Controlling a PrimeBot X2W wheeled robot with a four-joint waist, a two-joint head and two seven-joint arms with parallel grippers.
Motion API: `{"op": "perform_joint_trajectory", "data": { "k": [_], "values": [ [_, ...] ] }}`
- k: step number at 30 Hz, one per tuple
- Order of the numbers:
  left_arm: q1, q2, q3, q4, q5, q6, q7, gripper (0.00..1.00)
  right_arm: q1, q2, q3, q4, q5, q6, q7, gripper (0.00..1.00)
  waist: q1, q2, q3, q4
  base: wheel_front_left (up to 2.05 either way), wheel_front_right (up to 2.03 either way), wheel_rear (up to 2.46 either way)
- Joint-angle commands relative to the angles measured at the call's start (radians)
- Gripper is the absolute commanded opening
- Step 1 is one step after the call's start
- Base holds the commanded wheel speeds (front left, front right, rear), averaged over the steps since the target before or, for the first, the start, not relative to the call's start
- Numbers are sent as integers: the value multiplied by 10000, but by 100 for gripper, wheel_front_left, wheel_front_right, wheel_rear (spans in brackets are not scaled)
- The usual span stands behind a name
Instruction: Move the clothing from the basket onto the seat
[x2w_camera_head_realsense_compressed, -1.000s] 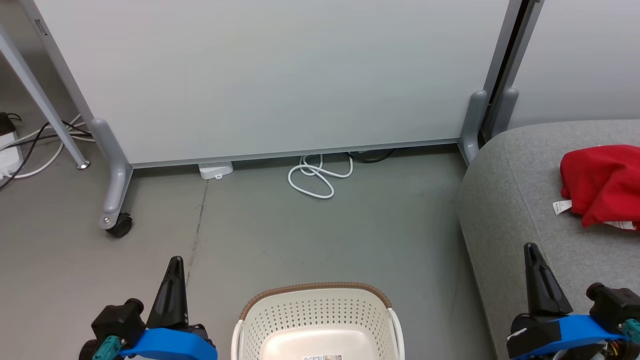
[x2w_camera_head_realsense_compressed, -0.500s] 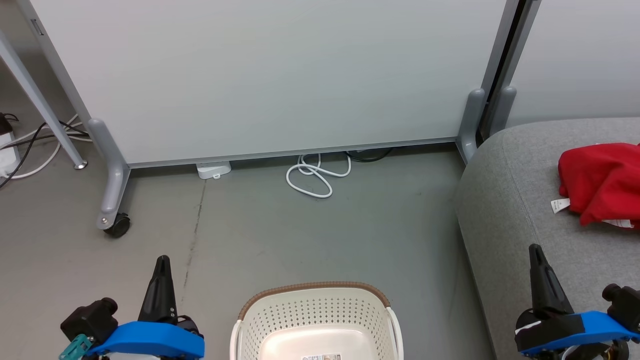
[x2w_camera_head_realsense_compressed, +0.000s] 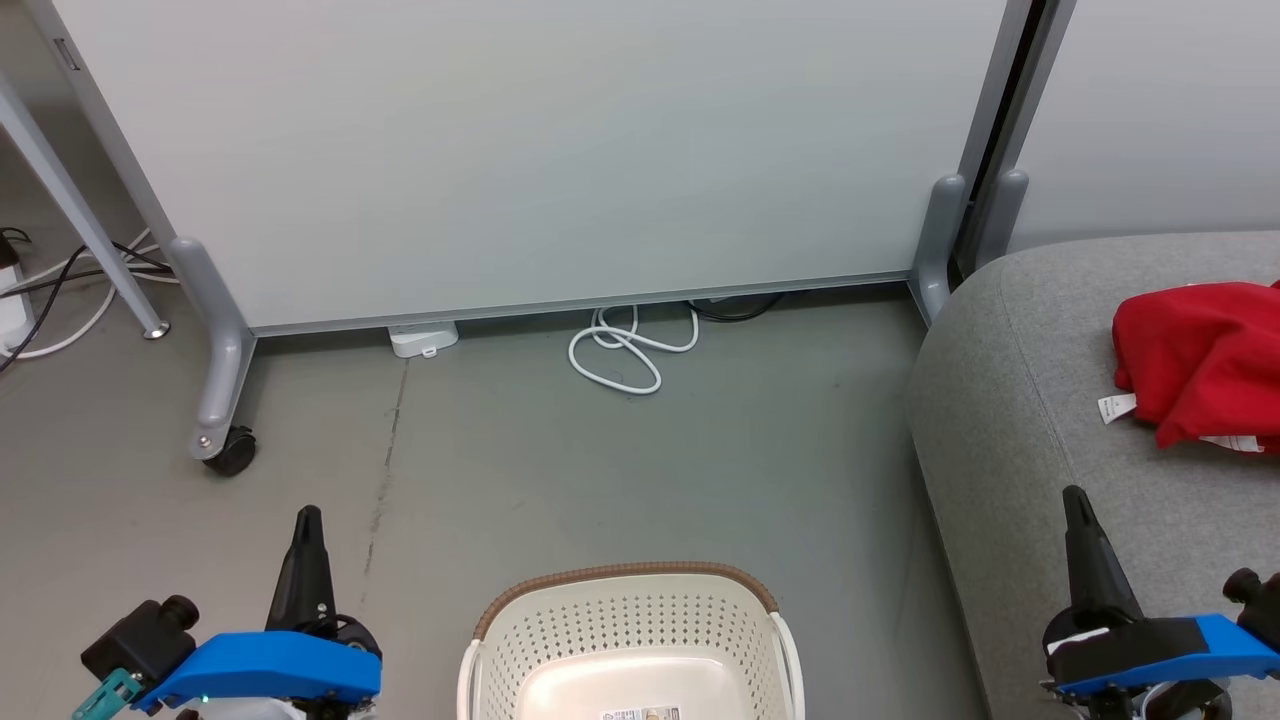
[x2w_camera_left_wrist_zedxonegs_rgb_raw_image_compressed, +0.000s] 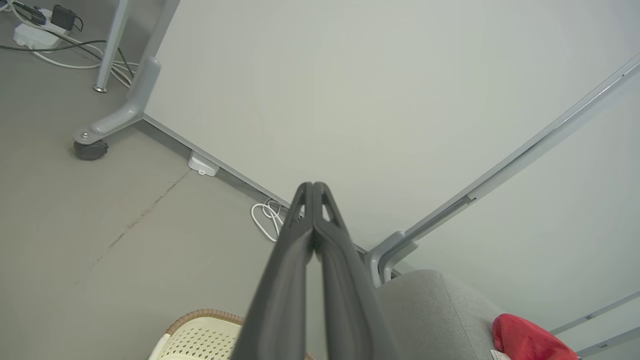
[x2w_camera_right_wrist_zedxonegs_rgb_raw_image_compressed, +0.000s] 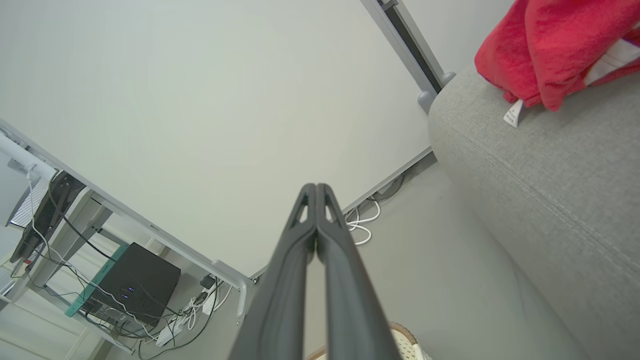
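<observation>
Since the red soft-fabric jersey clothing (x2w_camera_head_realsense_compressed: 1200, 360) lies bunched on the large rounded light-grey woven seat (x2w_camera_head_realsense_compressed: 1010, 420), ahead and right of your right gripper (x2w_camera_head_realsense_compressed: 1076, 495), that arm is nearer. The cream perforated plastic basket (x2w_camera_head_realsense_compressed: 625, 578) between the 2 grippers looks bare where visible. Left gripper (x2w_camera_head_realsense_compressed: 307, 515) and right both have fingers pressed together, holding nothing.

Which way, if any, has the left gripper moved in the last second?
Yes. The left gripper has slid to the robot's left, widening its gap from the rim of the basket; the basket itself barely shifts in the head view.
</observation>
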Motion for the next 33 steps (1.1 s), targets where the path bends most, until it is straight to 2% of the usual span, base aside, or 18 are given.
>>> {"op": "perform_joint_trajectory", "data": {
  "k": [1, 33],
  "values": [
    [-306, 14, 64, -155, -313, -50, 60, 0, -318, -16, -32, -111, 331, 1, 61, 0, 0, 0, 2, -4, 0, 0, 0],
    [-525, 1, 517, -235, -4117, -149, 1026, 0, -518, -6, -120, -29, 4082, 3, 1024, 0, 0, 0, 58, -119, 0, 0, 0]
  ]
}}
